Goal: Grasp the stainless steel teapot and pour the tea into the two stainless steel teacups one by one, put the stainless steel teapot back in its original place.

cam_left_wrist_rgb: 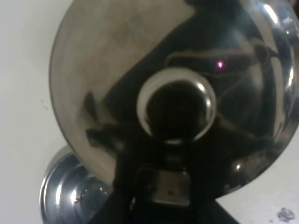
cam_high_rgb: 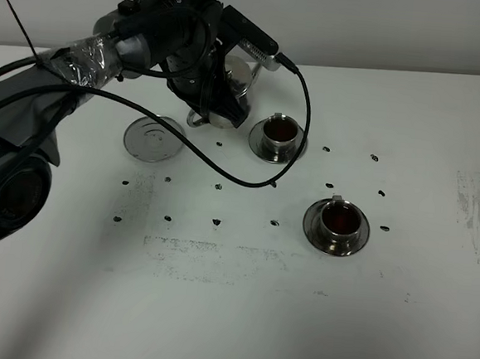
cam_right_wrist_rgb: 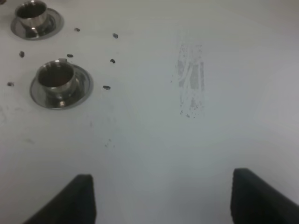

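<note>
While both teacups (cam_high_rgb: 280,133) already hold tea (cam_high_rgb: 341,218), the left gripper (cam_high_rgb: 215,103) is closed on the stainless steel teapot (cam_high_rgb: 229,85) at the far side of the table (cam_high_rgb: 238,312), so the steel disc (cam_high_rgb: 153,138) lies just left and nearer, while the open right gripper (cam_right_wrist_rgb: 163,196) is well apart.
</note>
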Motion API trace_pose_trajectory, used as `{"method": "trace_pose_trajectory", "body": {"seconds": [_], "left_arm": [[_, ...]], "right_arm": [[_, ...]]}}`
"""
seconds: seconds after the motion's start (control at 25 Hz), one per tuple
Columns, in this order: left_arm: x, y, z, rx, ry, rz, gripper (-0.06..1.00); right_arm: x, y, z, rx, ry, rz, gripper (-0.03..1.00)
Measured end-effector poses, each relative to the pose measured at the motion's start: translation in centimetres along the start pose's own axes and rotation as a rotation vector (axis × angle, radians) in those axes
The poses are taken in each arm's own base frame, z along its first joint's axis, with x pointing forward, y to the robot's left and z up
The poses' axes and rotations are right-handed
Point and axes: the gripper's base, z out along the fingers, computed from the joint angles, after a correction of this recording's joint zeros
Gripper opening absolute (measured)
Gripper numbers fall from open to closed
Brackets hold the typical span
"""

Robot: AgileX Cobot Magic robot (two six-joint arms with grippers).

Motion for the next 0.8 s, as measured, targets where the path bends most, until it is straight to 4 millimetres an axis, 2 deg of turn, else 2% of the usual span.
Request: {"method": "trace_pose_trajectory", "body": {"seconds": [0.24,0.52,0.68,0.8], "left_arm": [[0.3,-0.1,1.3,0.007,0.029,-0.001,0.18],[0.4,-0.1,1.8,0.009,0.037,-0.002,0.18],[0.5,0.4,1.5,0.005,0.038,-0.01,0.18],[0.5,1.1,-0.5,-0.006,0.019,-0.023,0.18]], "right_arm": [[0.0,0.0,0.0,0.0,0.0,0.001,0.59],[0.0,0.0,0.0,0.0,0.0,0.0,0.59],[0.0,0.0,0.0,0.0,0.0,0.0,0.59],[0.0,0.0,0.0,0.0,0.0,0.0,0.59]]}}
